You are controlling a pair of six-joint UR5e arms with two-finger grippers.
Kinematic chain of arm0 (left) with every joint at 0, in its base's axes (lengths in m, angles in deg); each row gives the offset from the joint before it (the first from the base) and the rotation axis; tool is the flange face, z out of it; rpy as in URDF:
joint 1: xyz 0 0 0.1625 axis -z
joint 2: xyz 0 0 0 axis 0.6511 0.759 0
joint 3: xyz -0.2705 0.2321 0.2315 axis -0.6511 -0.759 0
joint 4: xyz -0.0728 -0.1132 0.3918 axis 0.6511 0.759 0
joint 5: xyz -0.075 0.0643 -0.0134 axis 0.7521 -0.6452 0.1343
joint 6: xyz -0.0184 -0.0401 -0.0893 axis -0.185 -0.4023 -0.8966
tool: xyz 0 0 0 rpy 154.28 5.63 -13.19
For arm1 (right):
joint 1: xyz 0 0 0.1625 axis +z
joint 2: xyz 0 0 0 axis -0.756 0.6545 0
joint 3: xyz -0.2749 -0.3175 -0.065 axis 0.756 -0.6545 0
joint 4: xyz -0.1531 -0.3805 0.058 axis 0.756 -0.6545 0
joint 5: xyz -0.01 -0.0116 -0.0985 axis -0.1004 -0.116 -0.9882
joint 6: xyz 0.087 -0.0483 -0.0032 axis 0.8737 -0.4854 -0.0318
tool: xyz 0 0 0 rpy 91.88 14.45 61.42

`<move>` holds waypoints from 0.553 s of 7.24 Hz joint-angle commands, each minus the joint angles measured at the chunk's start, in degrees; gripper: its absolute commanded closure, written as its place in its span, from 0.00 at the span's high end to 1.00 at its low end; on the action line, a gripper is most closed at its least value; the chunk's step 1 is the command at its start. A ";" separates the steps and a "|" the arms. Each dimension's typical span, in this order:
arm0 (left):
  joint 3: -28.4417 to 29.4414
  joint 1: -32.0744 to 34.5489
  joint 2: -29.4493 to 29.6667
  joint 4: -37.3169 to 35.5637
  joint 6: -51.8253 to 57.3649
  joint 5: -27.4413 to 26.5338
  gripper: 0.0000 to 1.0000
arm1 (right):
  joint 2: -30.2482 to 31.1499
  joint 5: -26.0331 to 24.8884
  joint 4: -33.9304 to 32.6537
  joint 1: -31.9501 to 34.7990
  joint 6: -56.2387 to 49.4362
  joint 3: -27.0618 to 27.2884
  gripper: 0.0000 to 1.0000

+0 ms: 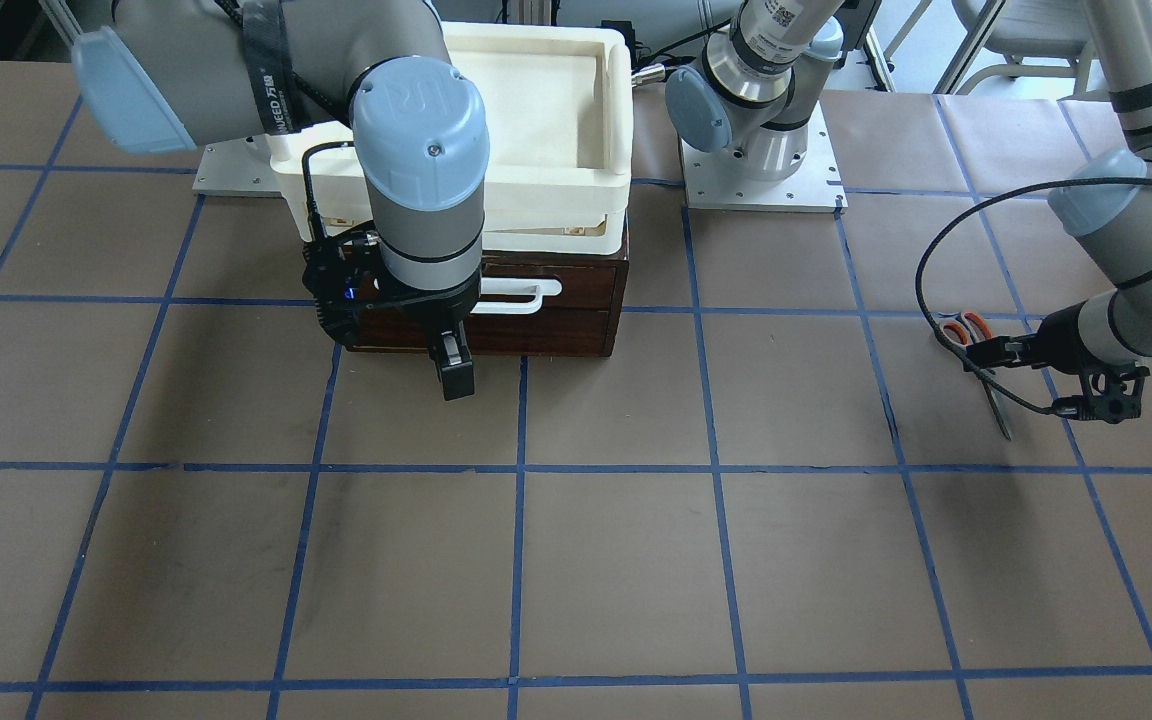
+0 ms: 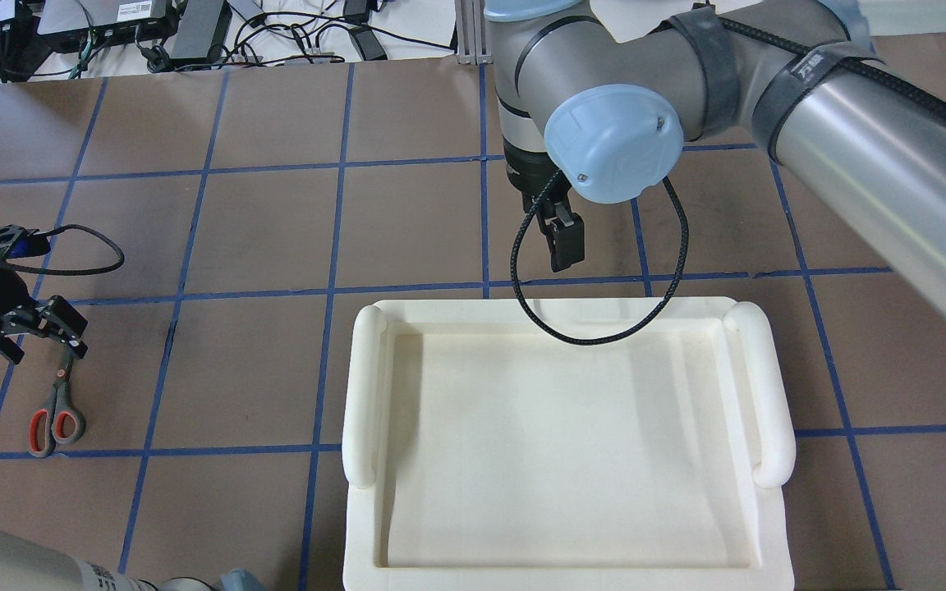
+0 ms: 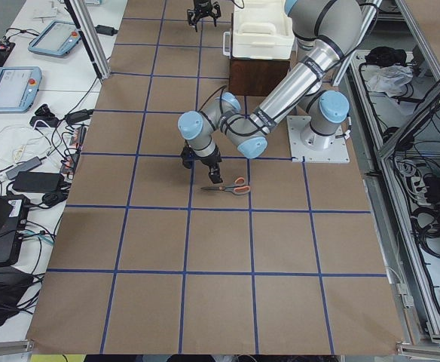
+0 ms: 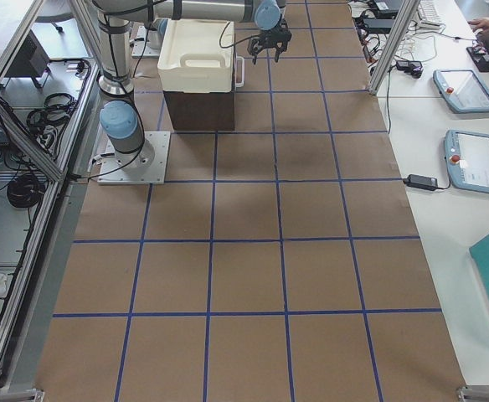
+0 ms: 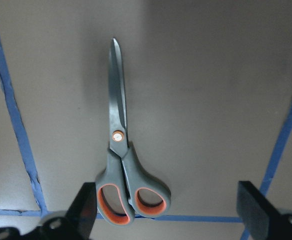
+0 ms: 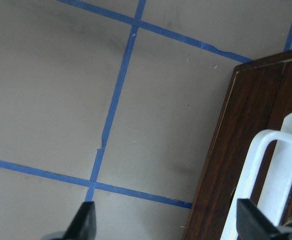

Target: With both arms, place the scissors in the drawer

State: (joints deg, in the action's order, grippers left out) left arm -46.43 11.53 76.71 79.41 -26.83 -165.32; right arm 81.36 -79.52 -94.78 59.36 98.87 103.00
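1. Scissors lie flat on the counter with the blades closed. They are well apart from the drawer, off toward one end.
2. Left hand hangs over them with its fingers spread wide, gripping nothing. The loops sit just beside one finger and the blades point away. From where I stand that looks like lining up for a pick near the handle end.
3. Right hand hovers in front of the drawer, its fingers also parted and empty, with the white handle close by. I'd guess it is there to pull the shut drawer open, so the scissors have somewhere to go.
4. Tray sits on top of the box, so the only way in is through the front.
5. Overhead, the tray hides the drawer completely. The front-facing view shows its closed face and bar handle, and both hands at once.
6. Left wrist view alone shows how far off-centre the loops sit between the fingers. Right wrist view alone shows the bar in line with one finger rather than centred in the gap.
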 commanded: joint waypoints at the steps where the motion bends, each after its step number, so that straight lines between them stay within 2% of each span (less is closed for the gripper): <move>1: -0.39 -0.56 3.12 -9.59 -3.60 -0.20 0.99 | -1.89 1.93 1.24 0.33 2.67 -0.01 1.00; 2: -0.92 -0.56 4.44 -9.75 -7.80 -0.38 0.99 | -2.33 3.76 1.24 0.42 3.02 0.08 1.00; 4: -4.33 -1.09 4.46 -9.58 -7.93 -0.38 0.99 | -3.30 4.83 3.16 0.42 4.77 -0.01 1.00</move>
State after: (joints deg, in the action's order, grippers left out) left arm -48.68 10.74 81.02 70.02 -34.12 -165.59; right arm 78.54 -75.32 -92.76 59.75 102.84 103.02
